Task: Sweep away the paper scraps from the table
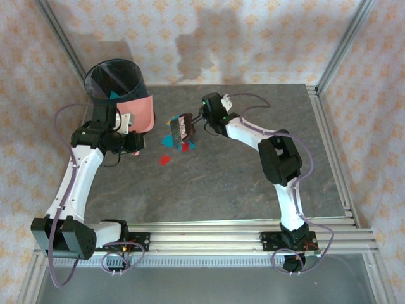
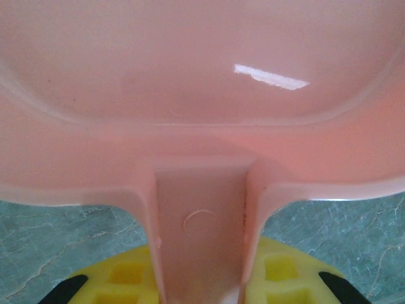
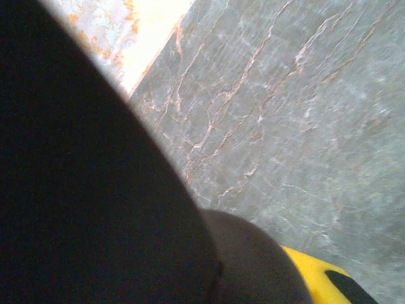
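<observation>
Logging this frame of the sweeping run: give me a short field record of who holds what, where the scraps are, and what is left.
left tool: shut on the handle of the pink dustpan, pan next to the black bin
right tool: shut on the dark brush, its head at the scraps
paper scraps: red, teal and orange pieces loose on the table near the brush; one teal piece in the bin
status: sweeping not finished

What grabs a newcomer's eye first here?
The pink dustpan at back left stands out, right beside the black bin and gripped by the left pincer. Next comes the dark brush in the right pincer mid-table, with a few red and teal scraps beside it on the grey table.
</observation>
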`<action>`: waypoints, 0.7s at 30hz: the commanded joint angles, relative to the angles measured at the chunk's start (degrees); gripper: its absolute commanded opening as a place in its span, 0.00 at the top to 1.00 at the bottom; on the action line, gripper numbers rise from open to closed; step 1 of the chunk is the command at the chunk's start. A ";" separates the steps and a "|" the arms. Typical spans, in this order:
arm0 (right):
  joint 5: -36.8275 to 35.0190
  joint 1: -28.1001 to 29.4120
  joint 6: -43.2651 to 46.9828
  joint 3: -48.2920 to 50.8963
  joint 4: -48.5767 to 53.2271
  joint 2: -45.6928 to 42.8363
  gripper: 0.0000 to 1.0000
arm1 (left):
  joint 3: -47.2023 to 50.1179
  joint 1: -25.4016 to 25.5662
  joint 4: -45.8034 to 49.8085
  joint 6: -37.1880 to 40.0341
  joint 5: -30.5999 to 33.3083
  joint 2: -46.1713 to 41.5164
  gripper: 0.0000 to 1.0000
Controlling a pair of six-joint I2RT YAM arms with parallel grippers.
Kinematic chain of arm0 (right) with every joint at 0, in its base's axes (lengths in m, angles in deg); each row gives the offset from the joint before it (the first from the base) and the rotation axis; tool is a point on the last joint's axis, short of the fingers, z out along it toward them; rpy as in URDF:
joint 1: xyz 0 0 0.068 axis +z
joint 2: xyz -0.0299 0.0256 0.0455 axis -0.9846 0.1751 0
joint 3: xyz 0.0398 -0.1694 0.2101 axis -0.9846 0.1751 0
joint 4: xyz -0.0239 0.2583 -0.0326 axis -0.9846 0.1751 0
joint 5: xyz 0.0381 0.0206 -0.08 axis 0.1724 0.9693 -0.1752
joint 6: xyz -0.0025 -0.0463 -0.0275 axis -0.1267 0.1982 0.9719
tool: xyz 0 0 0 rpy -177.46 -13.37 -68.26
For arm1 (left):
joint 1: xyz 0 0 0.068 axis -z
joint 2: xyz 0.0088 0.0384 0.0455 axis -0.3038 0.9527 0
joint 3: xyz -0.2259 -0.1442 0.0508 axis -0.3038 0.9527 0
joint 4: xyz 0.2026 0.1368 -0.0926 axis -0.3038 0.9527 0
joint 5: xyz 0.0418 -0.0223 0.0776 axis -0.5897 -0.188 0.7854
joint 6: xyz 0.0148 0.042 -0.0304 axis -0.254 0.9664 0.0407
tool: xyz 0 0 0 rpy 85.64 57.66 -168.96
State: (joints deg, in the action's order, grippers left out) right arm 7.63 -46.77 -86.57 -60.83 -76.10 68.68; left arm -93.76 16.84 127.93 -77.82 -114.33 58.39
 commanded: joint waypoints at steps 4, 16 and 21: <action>-9.66 -0.07 11.35 8.13 8.40 -7.57 1.00 | -0.40 0.69 0.69 0.61 -1.33 -2.18 1.00; -23.18 -0.45 20.55 18.49 14.96 -19.63 1.00 | -0.42 2.12 1.69 -0.36 -1.98 -3.14 1.00; -26.35 -0.41 22.26 20.72 16.72 -24.57 1.00 | -0.59 2.86 2.42 -0.10 -1.68 -3.05 1.00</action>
State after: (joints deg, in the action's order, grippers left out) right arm -11.25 -46.73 -70.01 -42.34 -67.95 46.14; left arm -93.76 19.07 128.52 -77.91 -115.80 56.76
